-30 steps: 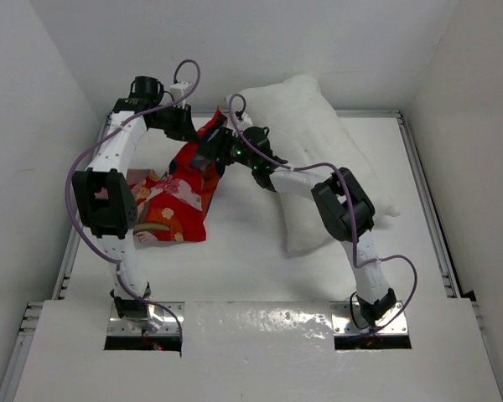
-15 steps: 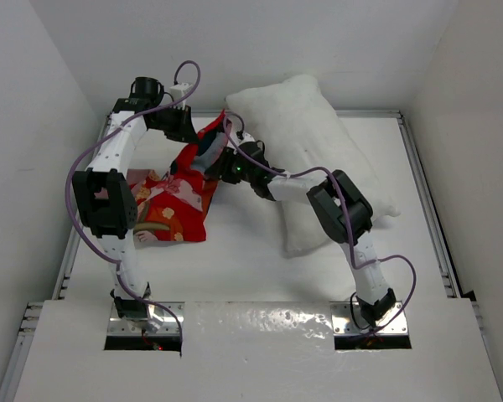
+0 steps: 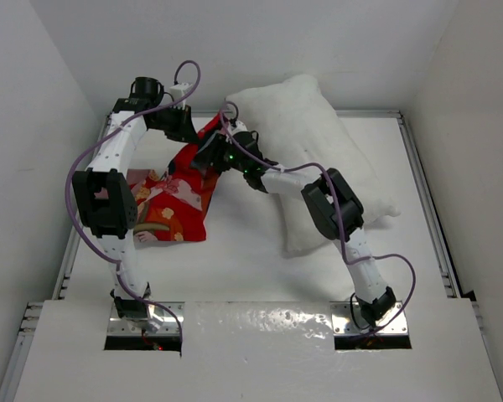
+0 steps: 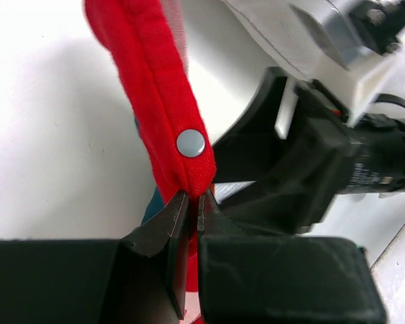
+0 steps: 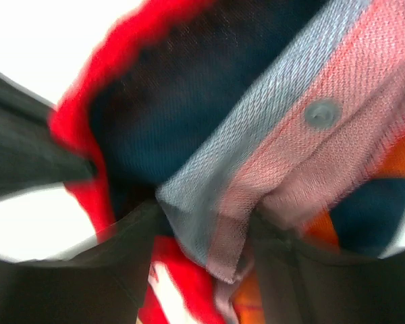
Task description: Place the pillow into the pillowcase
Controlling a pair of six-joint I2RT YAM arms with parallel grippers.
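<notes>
Left pincer clamps the pillowcase hem aloft while right pincer, half-open, straddles the other hem, likely to spread its mouth.

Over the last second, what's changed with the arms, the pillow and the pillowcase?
The right arm's elbow shifted left, pressing the right gripper closer into the pillowcase's raised edge. Nothing was clearly grabbed or released. The left gripper stayed pinched on the red hem; the pillow stayed put.
</notes>
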